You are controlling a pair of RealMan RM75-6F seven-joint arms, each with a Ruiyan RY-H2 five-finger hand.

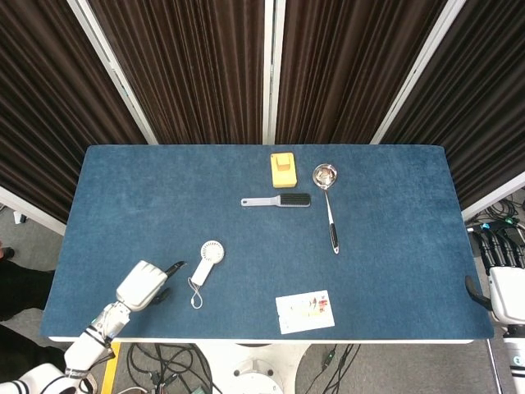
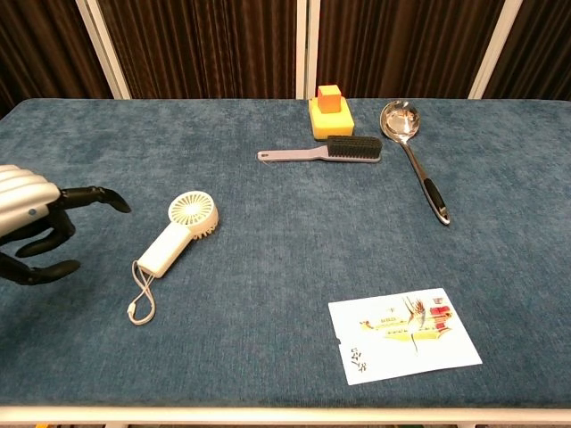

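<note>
My left hand (image 2: pixel 31 223) hovers low over the table (image 1: pixel 394 271), fingers apart, holding nothing. The fan (image 2: pixel 181 232) lies just to its right, apart from it, long axis slanting: head away from me, handle and cord toward the near edge. My right hand (image 1: pixel 502 283) sits off the far right edge, well apart, its state unclear. Bare cloth lies around the fan.

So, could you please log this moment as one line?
left hand: open, beside handheld fan | right hand: off table edge
</note>
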